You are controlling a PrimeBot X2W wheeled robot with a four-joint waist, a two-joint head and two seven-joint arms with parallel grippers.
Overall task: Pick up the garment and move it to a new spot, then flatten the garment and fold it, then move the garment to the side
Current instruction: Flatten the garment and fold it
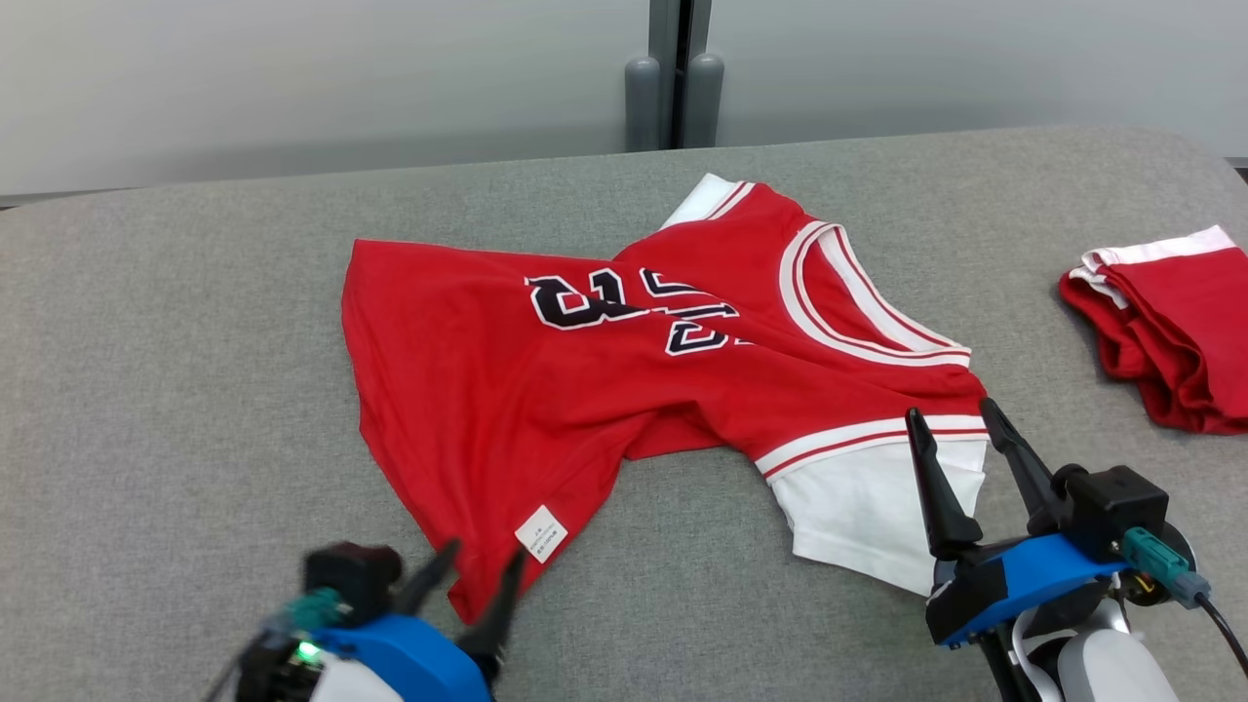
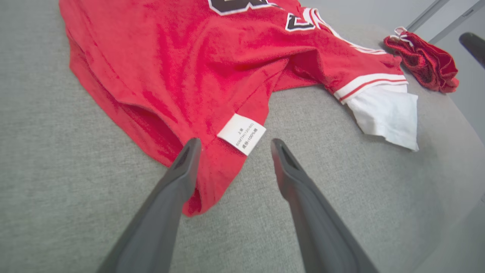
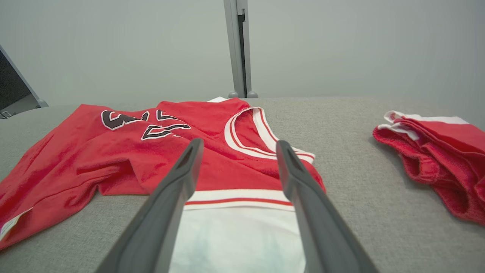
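The red mesh basketball jersey with white trim and a white sleeve (image 1: 546,390) lies in the middle of the grey fabric-covered surface (image 1: 175,390), its hem corner reaching toward the near edge. It is down but rumpled: the body is twisted over itself, the number creased, and one sleeve splayed. So the first move looks done, while flattening, folding and shifting it aside all seem left to do.

The left gripper (image 1: 485,553) has its jaws wide apart, straddling the hem corner beside the white care label (image 1: 541,533) and gripping nothing. The right gripper (image 1: 951,409) hangs over the white sleeve, equally wide and empty.

A second bunched red-and-white garment (image 1: 1170,331) sits at the right edge, well apart. Beyond the far edge is a pale grey wall (image 1: 292,78) split by a dark upright post (image 1: 675,78).
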